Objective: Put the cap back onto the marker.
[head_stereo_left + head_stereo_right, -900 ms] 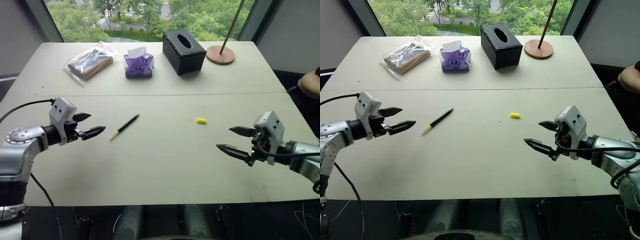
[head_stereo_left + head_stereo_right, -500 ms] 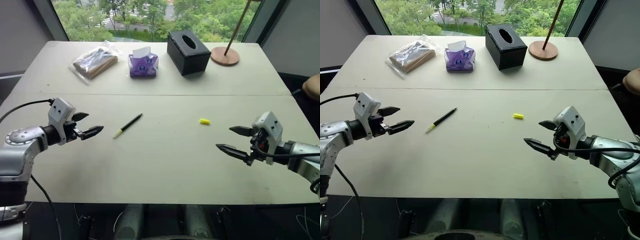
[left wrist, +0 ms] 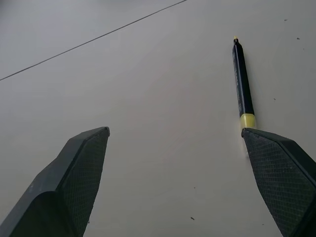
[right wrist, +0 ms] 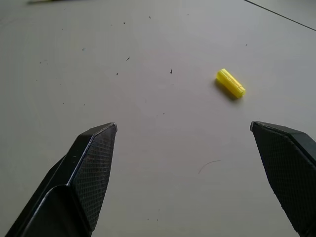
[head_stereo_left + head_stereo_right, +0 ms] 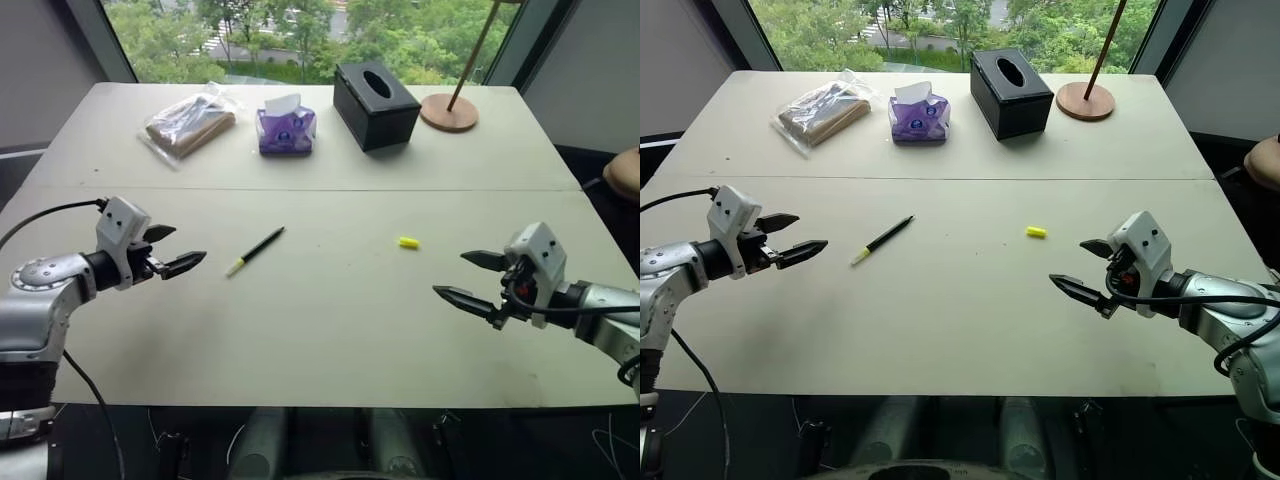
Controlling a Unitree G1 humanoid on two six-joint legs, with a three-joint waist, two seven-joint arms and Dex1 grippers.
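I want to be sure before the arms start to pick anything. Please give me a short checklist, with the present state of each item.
1. Left gripper open and empty: ok.
2. Right gripper open and empty: ok.
3. Marker lies free on the table, nothing touching it: ok.
4. Cap lies free, apart from the marker: ok.
5. Marker's yellow-green tip points toward the left gripper: ok.
6. Which end of the cap is the open one: cannot tell.

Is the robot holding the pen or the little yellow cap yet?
No, both claws are open and empty. The marker and the cap lie apart on the table.
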